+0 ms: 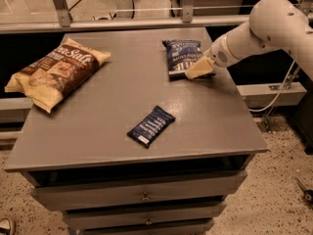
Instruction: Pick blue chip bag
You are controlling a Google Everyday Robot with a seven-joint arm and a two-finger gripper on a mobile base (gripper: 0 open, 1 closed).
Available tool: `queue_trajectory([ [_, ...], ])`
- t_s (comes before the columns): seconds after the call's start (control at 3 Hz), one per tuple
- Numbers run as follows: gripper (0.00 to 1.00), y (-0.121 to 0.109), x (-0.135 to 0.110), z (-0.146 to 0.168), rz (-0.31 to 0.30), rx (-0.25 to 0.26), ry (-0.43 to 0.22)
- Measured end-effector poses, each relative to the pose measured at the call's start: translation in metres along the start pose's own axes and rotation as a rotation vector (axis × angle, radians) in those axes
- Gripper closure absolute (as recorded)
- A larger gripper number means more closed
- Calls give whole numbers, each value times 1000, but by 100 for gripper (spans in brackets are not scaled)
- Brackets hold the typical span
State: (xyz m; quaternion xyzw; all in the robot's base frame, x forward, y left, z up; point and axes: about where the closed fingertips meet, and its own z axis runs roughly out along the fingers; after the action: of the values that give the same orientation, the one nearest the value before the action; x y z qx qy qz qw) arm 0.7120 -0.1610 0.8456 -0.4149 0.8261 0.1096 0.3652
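Note:
The blue chip bag (181,56) lies flat at the far right of the grey table (98,126), navy with white lettering and a white band at its near end. My gripper (199,69) comes in from the right on the white arm (264,28). It sits low over the bag's near right corner, covering part of the white band.
A large brown-and-cream bag (56,72) lies at the far left of the table. A small flat dark blue bar wrapper (151,126) lies near the front middle. Drawers are below the tabletop. A railing and glass run behind the table.

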Motion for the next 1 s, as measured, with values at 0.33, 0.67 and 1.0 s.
queue_trajectory([
  [0.33, 61, 5, -10, -6, -27, -5, -31],
  [0.67, 83, 15, -30, -26, -94, -4, -87],
  [1.0, 100, 30, -57, -54, -163, -33, -202],
])
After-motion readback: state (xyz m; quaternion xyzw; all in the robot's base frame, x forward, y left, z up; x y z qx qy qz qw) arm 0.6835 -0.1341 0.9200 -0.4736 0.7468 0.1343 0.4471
